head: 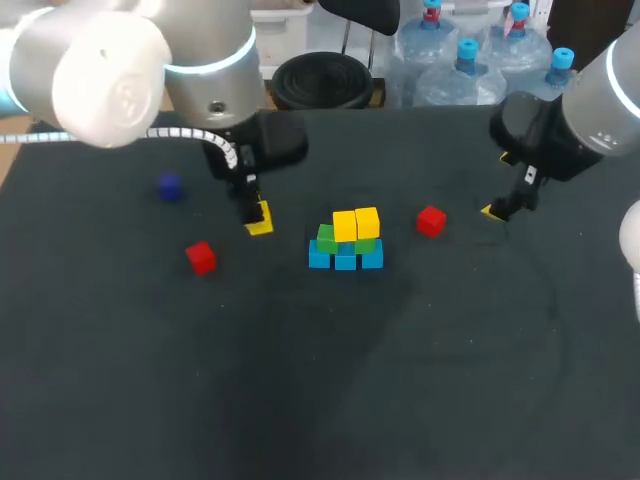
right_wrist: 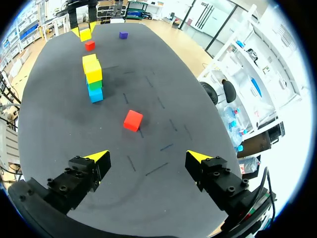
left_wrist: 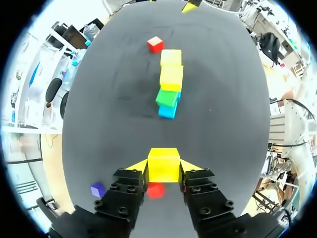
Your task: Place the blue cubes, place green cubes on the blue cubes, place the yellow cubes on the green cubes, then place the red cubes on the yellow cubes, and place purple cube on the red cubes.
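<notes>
At the table's middle stands a stack: blue cubes point(head: 345, 261) at the bottom, green cubes point(head: 327, 238) on them, two yellow cubes point(head: 356, 224) on top. My left gripper point(head: 257, 216) hangs left of the stack, shut on a third yellow cube point(left_wrist: 163, 162). One red cube point(head: 201, 257) lies further left; in the left wrist view it shows just under the held cube. Another red cube point(head: 431, 221) lies right of the stack. The purple cube point(head: 169, 187) sits at the far left. My right gripper point(right_wrist: 148, 159) stands open and empty near that second red cube point(right_wrist: 132, 120).
The table point(head: 300, 400) is covered in a dark cloth and carries only the cubes. Its front half is bare cloth.
</notes>
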You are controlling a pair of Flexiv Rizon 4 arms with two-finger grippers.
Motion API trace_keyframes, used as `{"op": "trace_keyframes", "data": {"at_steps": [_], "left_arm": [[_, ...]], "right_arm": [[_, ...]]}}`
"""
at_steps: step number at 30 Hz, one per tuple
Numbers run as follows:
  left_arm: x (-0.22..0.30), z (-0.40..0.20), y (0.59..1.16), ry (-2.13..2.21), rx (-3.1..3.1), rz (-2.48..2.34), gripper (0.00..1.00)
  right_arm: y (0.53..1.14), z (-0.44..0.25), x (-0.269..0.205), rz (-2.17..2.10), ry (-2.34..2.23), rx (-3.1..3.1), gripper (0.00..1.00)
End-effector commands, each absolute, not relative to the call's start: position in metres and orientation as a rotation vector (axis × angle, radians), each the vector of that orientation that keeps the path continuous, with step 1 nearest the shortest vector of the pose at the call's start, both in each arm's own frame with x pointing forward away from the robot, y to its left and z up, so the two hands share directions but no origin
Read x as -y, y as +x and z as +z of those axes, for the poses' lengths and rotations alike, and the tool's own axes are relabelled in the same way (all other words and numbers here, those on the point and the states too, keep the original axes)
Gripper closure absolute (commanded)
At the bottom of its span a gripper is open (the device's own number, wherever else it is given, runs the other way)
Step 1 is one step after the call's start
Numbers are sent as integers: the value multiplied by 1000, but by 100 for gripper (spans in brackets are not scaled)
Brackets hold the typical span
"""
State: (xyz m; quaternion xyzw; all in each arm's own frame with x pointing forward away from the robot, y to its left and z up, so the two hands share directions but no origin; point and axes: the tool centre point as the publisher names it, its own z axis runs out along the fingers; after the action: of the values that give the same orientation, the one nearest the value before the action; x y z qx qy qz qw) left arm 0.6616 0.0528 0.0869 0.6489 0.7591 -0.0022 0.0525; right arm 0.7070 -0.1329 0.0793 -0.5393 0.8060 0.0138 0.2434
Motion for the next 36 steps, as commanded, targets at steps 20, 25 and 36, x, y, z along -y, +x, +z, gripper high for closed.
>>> {"op": "trace_keyframes", "data": {"at_steps": [20,25,36], "left_arm": [[-6,77,676,2225,-2160,-11,100],[1,71,681,2236,-2161,-24,100],[10,65,685,2267,-2166,-29,100]], "right_arm": [[705,79,133,29,-1468,-2201,0],[705,79,133,29,-1468,-2201,0],[705,79,133,29,-1468,-2201,0]]}}
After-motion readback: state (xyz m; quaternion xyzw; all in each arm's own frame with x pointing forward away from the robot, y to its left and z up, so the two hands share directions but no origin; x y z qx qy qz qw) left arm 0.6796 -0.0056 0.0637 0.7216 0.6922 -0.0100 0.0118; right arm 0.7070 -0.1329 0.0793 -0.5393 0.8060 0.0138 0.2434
